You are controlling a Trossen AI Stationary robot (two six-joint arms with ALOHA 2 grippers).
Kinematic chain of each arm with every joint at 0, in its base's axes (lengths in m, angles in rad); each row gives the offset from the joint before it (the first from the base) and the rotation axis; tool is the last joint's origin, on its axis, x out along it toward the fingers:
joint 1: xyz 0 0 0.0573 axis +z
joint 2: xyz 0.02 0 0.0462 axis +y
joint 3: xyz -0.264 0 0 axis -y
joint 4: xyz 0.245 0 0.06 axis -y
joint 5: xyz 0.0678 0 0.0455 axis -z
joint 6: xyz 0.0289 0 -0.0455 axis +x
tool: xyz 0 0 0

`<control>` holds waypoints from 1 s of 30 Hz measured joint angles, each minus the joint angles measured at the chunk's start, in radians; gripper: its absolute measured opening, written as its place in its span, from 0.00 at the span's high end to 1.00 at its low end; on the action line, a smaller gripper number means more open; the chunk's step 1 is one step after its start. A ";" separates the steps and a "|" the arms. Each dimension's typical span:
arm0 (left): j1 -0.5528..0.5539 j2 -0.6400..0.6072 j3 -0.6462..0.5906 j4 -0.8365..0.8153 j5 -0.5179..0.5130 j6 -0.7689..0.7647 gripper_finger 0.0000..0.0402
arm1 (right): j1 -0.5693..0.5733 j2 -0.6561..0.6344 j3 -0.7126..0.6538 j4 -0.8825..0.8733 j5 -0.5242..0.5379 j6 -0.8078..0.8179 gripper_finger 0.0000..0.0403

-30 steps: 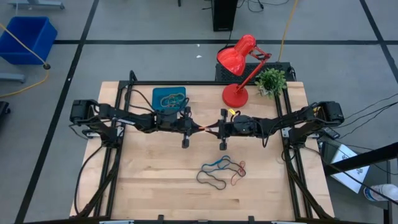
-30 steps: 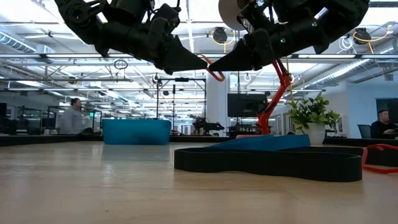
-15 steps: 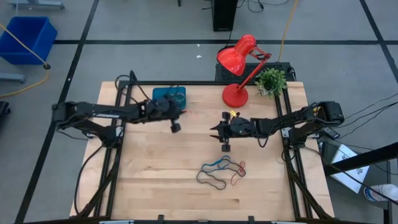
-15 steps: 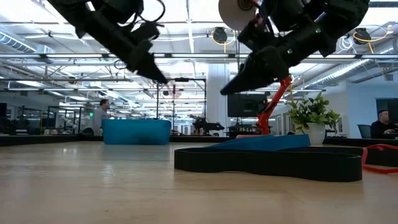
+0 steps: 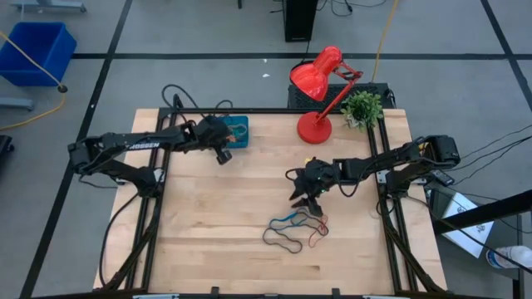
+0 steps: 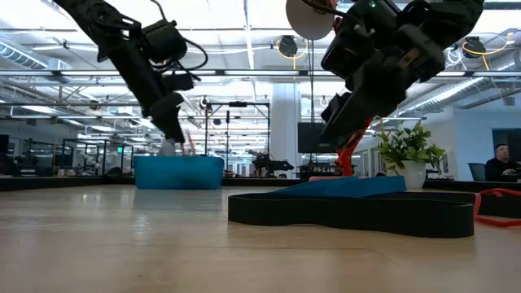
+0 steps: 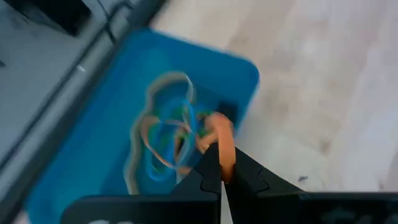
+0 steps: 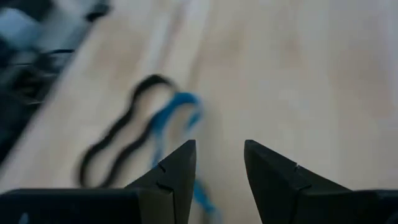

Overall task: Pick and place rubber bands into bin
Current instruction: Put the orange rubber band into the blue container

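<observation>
Table (image 5: 216,216) is seen as pale, matt wood w/ visible grain; bin (image 7: 93,149) looks like smooth plastic, poss. slightly glossy.

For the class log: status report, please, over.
Left gripper shut on orange band, over bin. Right gripper open above table bands. Nothing blocking.

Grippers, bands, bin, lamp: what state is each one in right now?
left gripper: shut on an orange rubber band, above the bin.
right gripper: open, empty, above the pile of bands.
bin: on the table, several bands inside.
pile of bands: loose on the table, untouched.
red lamp: upright at the table's far edge.
</observation>
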 joint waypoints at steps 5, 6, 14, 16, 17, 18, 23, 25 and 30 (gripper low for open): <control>0.040 0.036 0.001 -0.026 0.005 0.008 0.97 | 0.003 0.000 -0.002 -0.003 -0.054 0.043 0.67; 0.045 0.045 -0.002 -0.040 0.002 0.008 0.98 | 0.004 0.000 -0.003 -0.004 -0.052 0.047 0.67; 0.061 0.104 0.000 0.001 -0.003 0.027 0.93 | 0.015 0.000 -0.058 -0.005 0.099 -0.033 0.67; 0.061 0.107 0.000 0.008 -0.003 0.035 0.93 | 0.023 0.000 -0.077 -0.005 0.155 -0.047 0.67; 0.061 0.107 0.000 0.008 -0.003 0.038 0.93 | 0.027 0.000 -0.085 -0.005 0.164 -0.057 0.67; 0.061 0.107 0.000 0.008 -0.003 0.038 0.94 | 0.032 0.000 -0.092 -0.005 0.175 -0.061 0.67; 0.061 0.107 0.000 0.008 -0.003 0.040 0.97 | 0.066 0.000 -0.106 0.000 0.177 -0.057 0.67; 0.061 0.107 0.000 0.008 -0.003 0.040 0.97 | 0.082 0.000 -0.107 0.000 0.177 -0.053 0.67; 0.061 0.107 0.000 0.008 -0.003 0.033 0.93 | 0.115 0.000 -0.107 0.000 0.185 -0.032 0.67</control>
